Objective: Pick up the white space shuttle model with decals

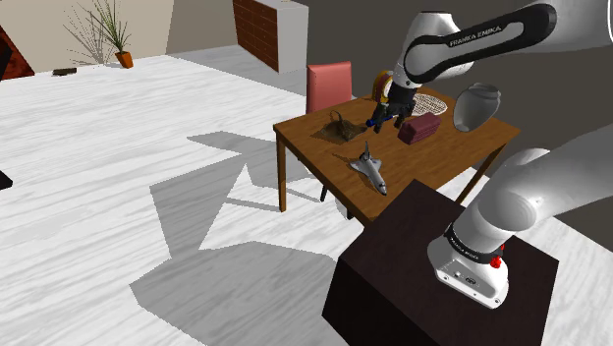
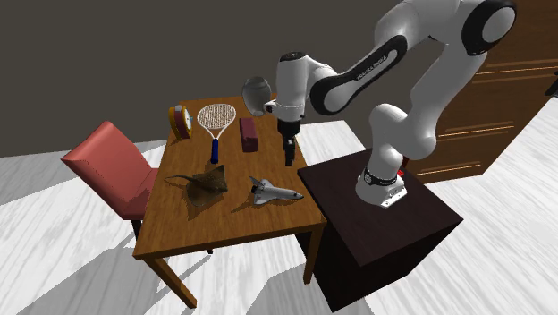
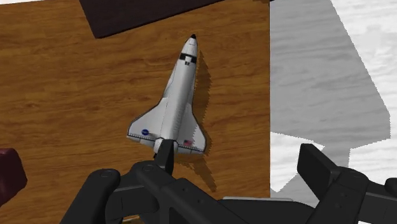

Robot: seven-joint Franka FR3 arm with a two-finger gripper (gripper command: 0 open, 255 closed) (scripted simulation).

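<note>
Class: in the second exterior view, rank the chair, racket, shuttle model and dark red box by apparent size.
Largest: red chair; then racket; then shuttle model, near the racket in length, so that pair is unsure; smallest: dark red box.

"FRANKA EMIKA" runs in pale capitals along the dark band of the white robot arm (image 1: pixel 480 37). The white space shuttle model (image 3: pixel 173 105) carries a blue round emblem (image 3: pixel 146 134) and a flag decal (image 3: pixel 188 142), neither showing readable lettering.
</note>
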